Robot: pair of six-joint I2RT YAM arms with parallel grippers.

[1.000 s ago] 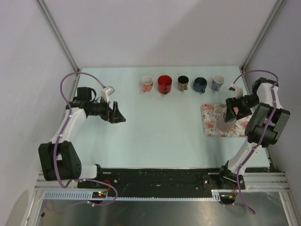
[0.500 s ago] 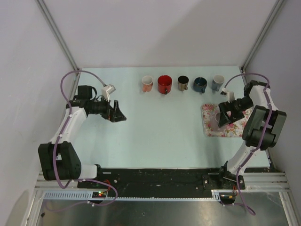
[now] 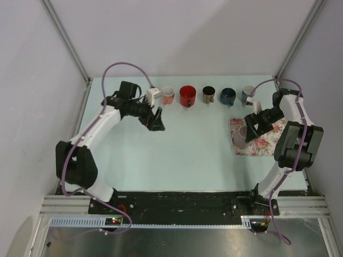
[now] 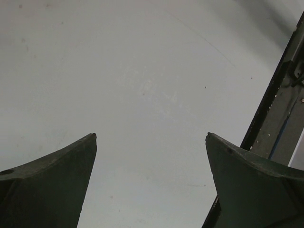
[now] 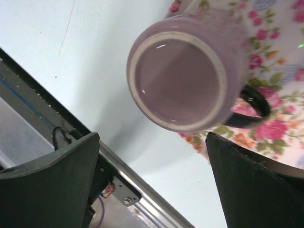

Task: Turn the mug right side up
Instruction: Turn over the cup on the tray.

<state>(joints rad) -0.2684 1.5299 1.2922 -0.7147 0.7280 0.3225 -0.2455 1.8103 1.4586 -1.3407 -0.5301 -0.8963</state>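
Observation:
A purple mug (image 3: 239, 137) stands upside down near the left edge of a floral mat (image 3: 265, 145), at the right of the table. In the right wrist view its flat base (image 5: 178, 78) faces the camera and its dark handle (image 5: 252, 107) lies over the mat (image 5: 275, 57). My right gripper (image 3: 252, 124) hovers open just beyond the mug, nothing between its fingers (image 5: 152, 135). My left gripper (image 3: 156, 121) is open over bare table left of centre, and only tabletop shows between its fingers (image 4: 151, 135).
Along the back stand several upright mugs: pink (image 3: 168, 95), red (image 3: 187, 96), brown (image 3: 208, 95), dark blue (image 3: 228, 96) and grey (image 3: 247, 94). The left arm's wrist sits close to the pink one. A black rail (image 3: 182, 202) runs along the near edge.
The left arm has swung right and toward the back, close to the mug row. The right gripper has shifted slightly left, still partly hiding the purple mug. Both stayed open.

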